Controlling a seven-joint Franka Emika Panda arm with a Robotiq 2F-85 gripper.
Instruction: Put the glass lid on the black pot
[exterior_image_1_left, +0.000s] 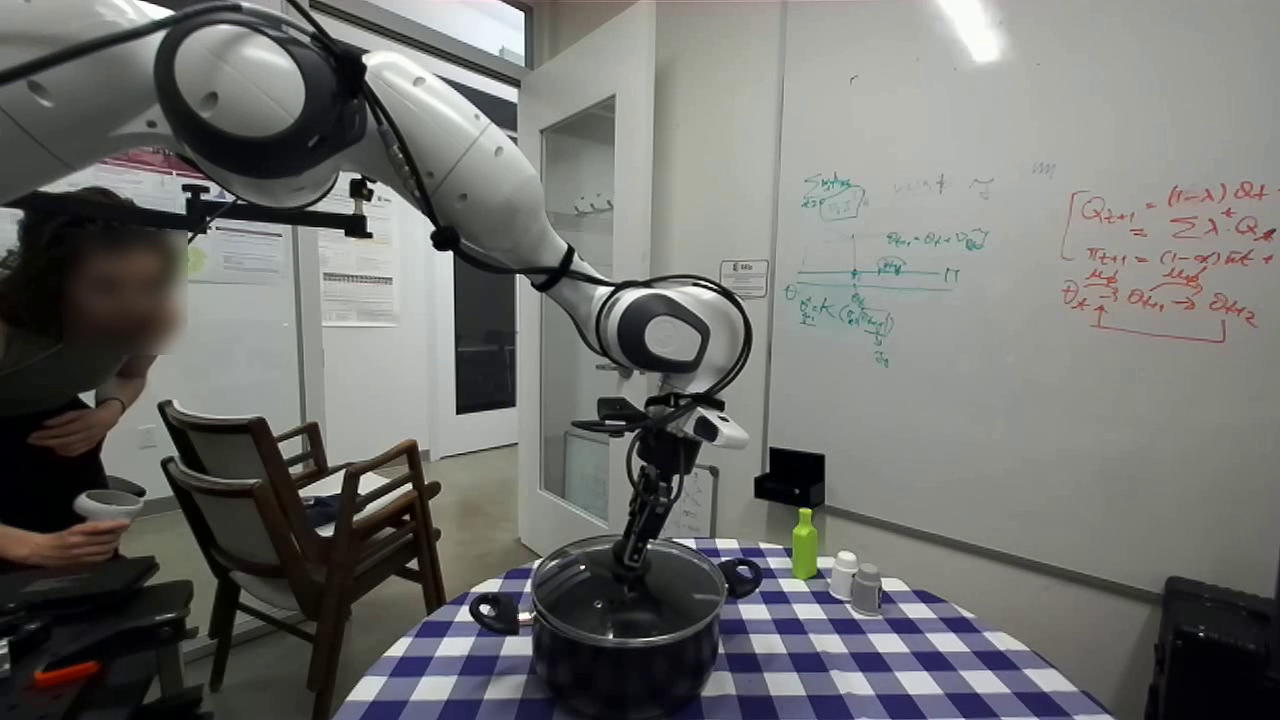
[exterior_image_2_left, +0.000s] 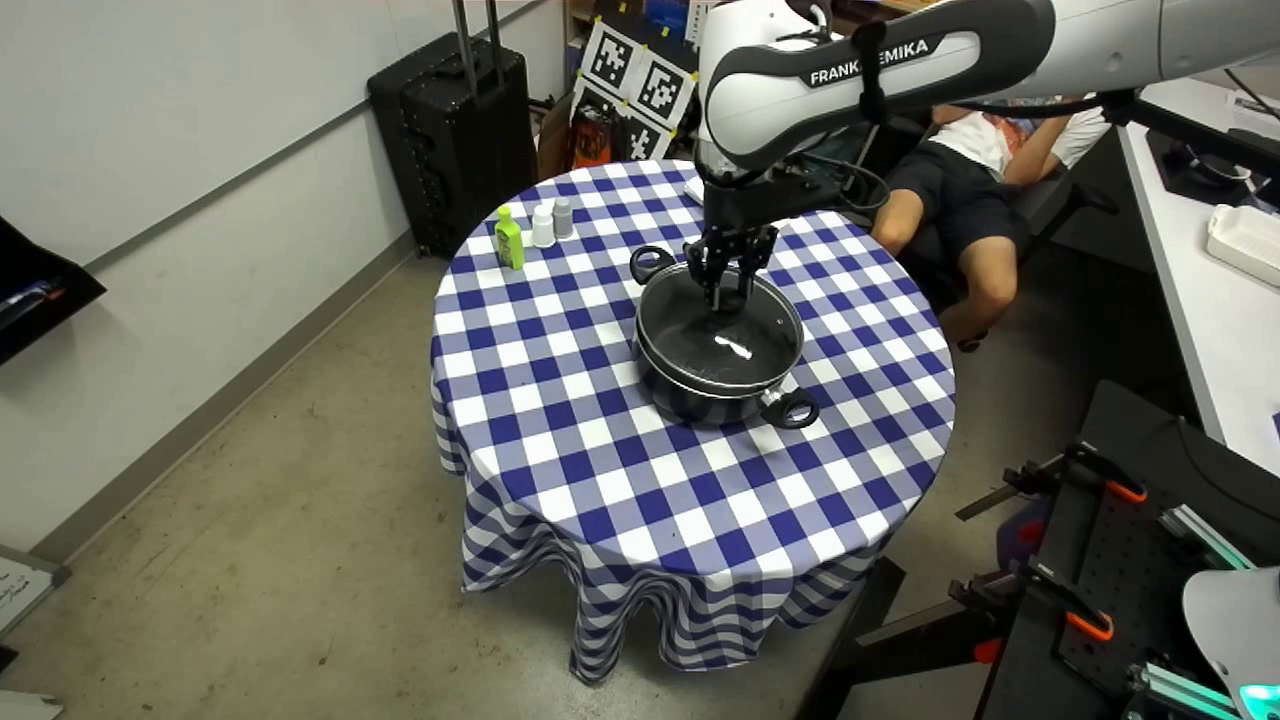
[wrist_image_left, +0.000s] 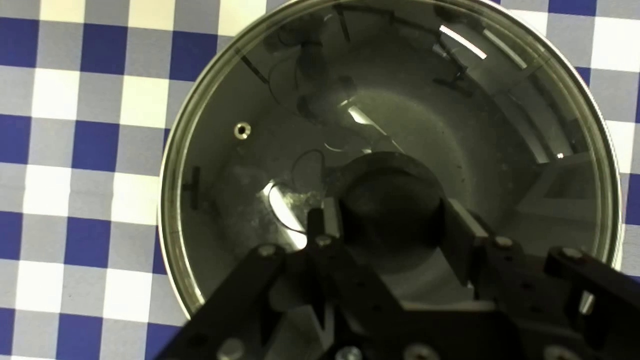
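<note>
The black pot (exterior_image_1_left: 625, 675) stands on the checked tablecloth, its two side handles sticking out; it also shows in an exterior view (exterior_image_2_left: 690, 402). The glass lid (exterior_image_1_left: 680, 600) lies over the pot's mouth in both exterior views (exterior_image_2_left: 690, 335). A narrow gap shows between lid rim and pot rim at the near side; whether the lid rests fully on the pot I cannot tell. My gripper (exterior_image_1_left: 630, 560) points down at the lid's black centre knob (wrist_image_left: 392, 200). In the wrist view its two finger pads (wrist_image_left: 392, 220) sit against both sides of the knob. The pot is mostly hidden below the lid there.
A green bottle (exterior_image_1_left: 804, 548), a white shaker (exterior_image_1_left: 843, 576) and a grey shaker (exterior_image_1_left: 867, 592) stand beyond the pot near the table edge. The round table (exterior_image_2_left: 620, 480) has a blue-white checked cloth. A whiteboard wall (exterior_image_1_left: 1000, 420) is beside it. People sit or stand nearby.
</note>
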